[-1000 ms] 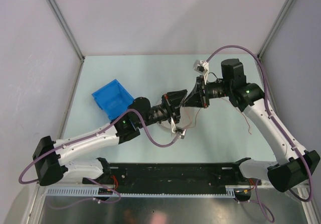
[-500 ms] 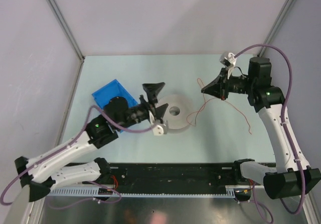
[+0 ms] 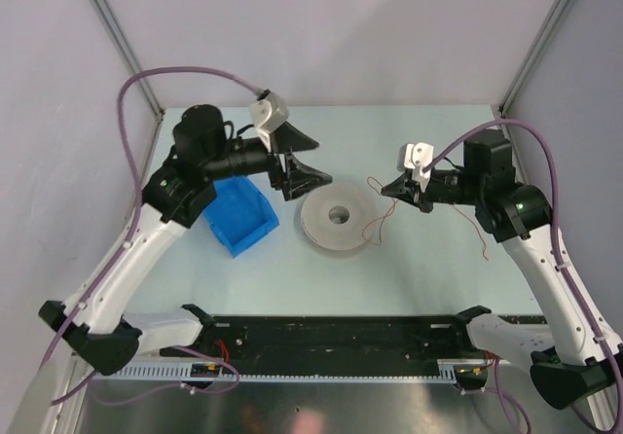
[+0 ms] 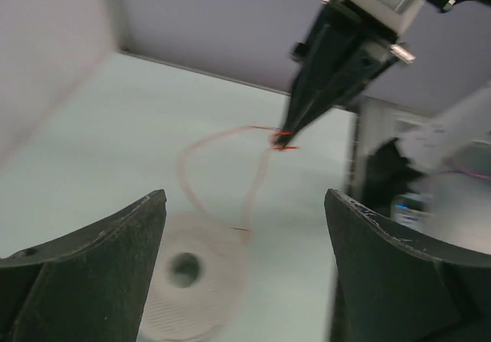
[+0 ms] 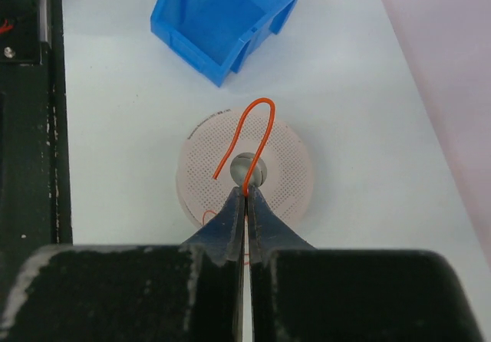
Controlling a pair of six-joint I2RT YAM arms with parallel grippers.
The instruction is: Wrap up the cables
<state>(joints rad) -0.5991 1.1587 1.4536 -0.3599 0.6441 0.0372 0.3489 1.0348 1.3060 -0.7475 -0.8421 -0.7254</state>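
- Right wrist view: right gripper (image 5: 245, 192) jaws pressed together, pinching the thin reddish wire (image 5: 259, 112). A loop arcs up past the tips, over the hub of the spool (image 5: 295, 177). Blue bin (image 5: 222, 20) lies beyond.
- Change: a second ago both grippers crowded over the spool. They are now well apart, and the spool lies exposed.
- Left gripper (image 3: 310, 160) has lifted and moved slightly left, between the bin and the spool. Jaws spread wide, empty, pointing toward the right gripper.
- Judgement: right arm alone controls the wire. Winding possibly barely begun; left wrist view too blurred to count turns.
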